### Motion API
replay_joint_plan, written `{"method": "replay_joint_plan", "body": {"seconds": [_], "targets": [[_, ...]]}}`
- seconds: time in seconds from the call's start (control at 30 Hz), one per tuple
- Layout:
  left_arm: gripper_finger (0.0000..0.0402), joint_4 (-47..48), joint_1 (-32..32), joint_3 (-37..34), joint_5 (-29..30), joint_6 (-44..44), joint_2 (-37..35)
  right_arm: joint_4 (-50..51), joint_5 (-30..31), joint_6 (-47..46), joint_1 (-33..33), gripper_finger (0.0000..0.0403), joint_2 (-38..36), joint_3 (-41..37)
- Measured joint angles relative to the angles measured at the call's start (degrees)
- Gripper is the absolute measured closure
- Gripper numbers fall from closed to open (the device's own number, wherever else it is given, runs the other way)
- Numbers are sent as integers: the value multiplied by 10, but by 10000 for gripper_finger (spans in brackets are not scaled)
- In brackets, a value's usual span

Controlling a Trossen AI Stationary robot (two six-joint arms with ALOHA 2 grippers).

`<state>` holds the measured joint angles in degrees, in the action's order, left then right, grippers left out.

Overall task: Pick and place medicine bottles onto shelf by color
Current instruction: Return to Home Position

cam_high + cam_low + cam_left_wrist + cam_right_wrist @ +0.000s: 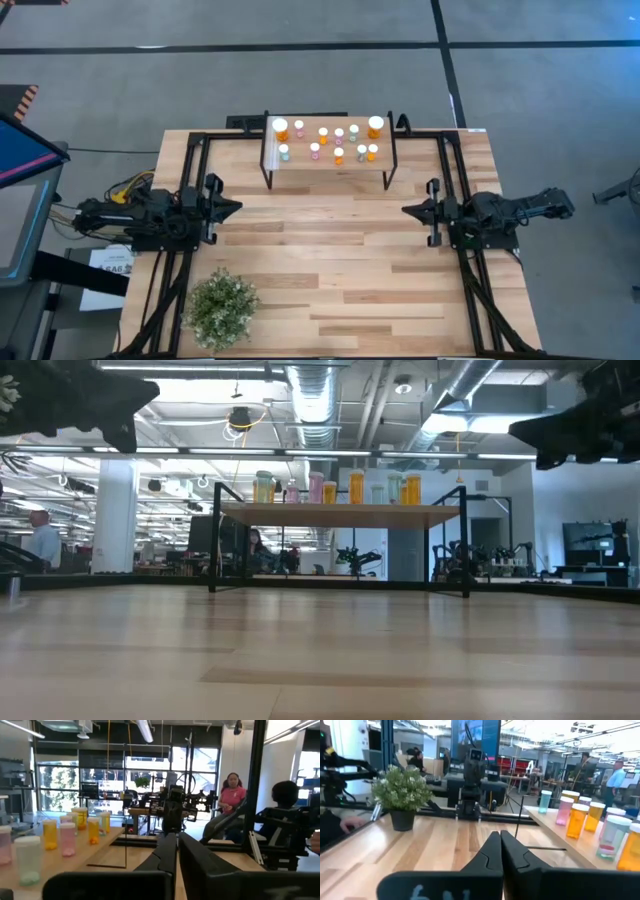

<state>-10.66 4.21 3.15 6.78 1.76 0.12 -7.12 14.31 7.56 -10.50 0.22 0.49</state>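
Note:
The shelf stands at the table's far middle on thin black legs. Several medicine bottles stand upright on its light wood top, with orange, pink and teal bodies and white caps. A larger orange one is at the left end and another at the right end. They also show in the low view and both wrist views. My left gripper is shut and empty at the table's left, pointing right. My right gripper is shut and empty at the right, pointing left.
A green potted plant stands near the table's front left. The black frame rails run along both sides of the table. Bare wooden tabletop lies between the two grippers and in front of the shelf. People sit in the room beyond.

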Motion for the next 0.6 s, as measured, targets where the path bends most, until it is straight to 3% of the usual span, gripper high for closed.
{"method": "replay_joint_plan", "body": {"seconds": [0.17,0.6], "targets": [[400,-25,0,-25,-4,5,1,13,-17,-3,0,400,-1,0],[400,60,0,-26,-32,31,1,39,-25,-6,0,393,-1,-1]]}}
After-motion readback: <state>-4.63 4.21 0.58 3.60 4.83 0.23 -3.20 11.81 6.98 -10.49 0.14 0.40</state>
